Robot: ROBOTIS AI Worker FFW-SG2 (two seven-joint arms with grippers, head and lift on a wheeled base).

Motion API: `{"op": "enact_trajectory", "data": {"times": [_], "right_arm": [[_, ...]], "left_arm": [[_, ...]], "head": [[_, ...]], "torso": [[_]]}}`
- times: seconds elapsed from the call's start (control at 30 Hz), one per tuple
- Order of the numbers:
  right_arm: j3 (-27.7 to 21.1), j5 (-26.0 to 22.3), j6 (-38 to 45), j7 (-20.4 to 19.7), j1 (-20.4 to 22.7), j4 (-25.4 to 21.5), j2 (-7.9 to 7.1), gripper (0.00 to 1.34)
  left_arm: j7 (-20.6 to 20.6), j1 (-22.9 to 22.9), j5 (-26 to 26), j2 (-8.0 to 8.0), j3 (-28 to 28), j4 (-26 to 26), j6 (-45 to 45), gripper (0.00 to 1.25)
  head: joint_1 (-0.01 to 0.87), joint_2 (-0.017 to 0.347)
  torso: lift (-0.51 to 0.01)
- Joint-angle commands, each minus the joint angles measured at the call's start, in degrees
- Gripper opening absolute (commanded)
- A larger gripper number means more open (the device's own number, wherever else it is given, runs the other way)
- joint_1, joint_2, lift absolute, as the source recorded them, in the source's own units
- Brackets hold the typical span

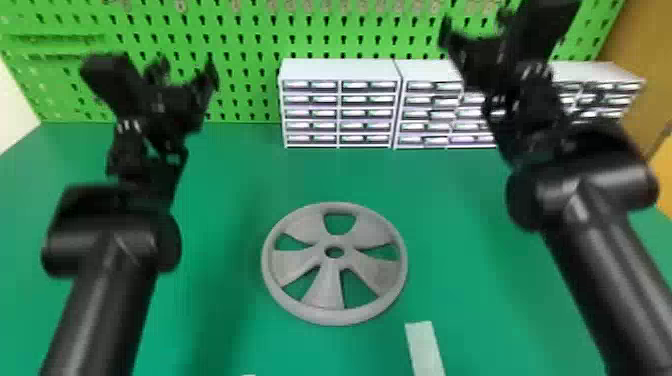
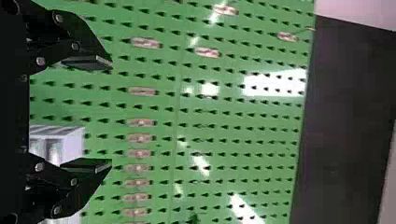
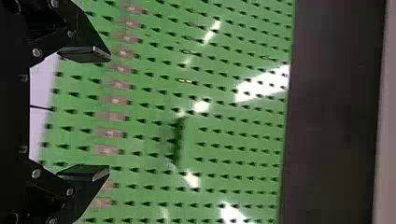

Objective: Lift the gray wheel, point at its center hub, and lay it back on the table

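Gray wheel (image 1: 325,292) lies flat on the table (image 1: 475,280), taking 12 o'clock as the far side & the wheel's middle as our dial ctr. Lying that way it's stable w/o any support, its center hub (image 1: 334,240) facing up, prob. handy for pointing at. Our L gripper (image 2: 111,113) is up & well apart at approx. 10–11 o'clock, fingers spread, nothing between them; our R gripper (image 3: 109,113) is up at approx. 1 o'clock, likewise released & holding nothing. We'd guess they're spread like that to keep the space over the wheel free & let us come down on both sides. The white drawer units (image 1: 340,70) sit at 12 to 2 o'clock, against the green pegboard (image 1: 250,37), prob. parked back there so the work area stays ours. A pale strip (image 1: 425,350) lies near the rim, btwn 4 & 5 o'clock; purpose unclear. Can't tell from this alone if we're pre-lift or done; if pre-lift, next is prob. gripping the rim at 9 &/or 3 o'clock. Low, wide rim may be hard to get fingers under, & a one-sided grip could tip it.
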Motion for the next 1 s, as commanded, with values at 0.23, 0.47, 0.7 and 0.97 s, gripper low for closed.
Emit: {"op": "enact_trajectory", "data": {"times": [0.23, 0.47, 0.7, 0.97], "right_arm": [[0.66, 1.84, -3.97, -1.54, -14.69, 0.07, -2.25, 0.92], [0.31, 3.60, -4.32, -3.29, -21.99, -2.74, -3.22, 0.92], [0.48, 4.74, -4.32, -3.82, -29.55, -3.45, -3.57, 0.92], [0.92, 6.06, -4.32, -4.44, -36.84, -4.15, -3.75, 0.92]], "left_arm": [[1.70, -15.39, -4.04, 5.30, -4.83, 0.35, -1.76, 0.74], [3.81, -24.70, -5.54, 6.09, -6.23, 0.26, -4.22, 0.74], [4.60, -32.96, -6.42, 6.36, -7.03, -0.09, -5.80, 0.74], [5.56, -42.37, -8.17, 7.06, -9.40, -2.90, -5.89, 0.74]], "head": [[0.692, 0.048], [0.692, 0.048], [0.692, 0.048], [0.692, 0.048]], "torso": [[-0.096], [-0.096], [-0.096], [-0.096]]}}
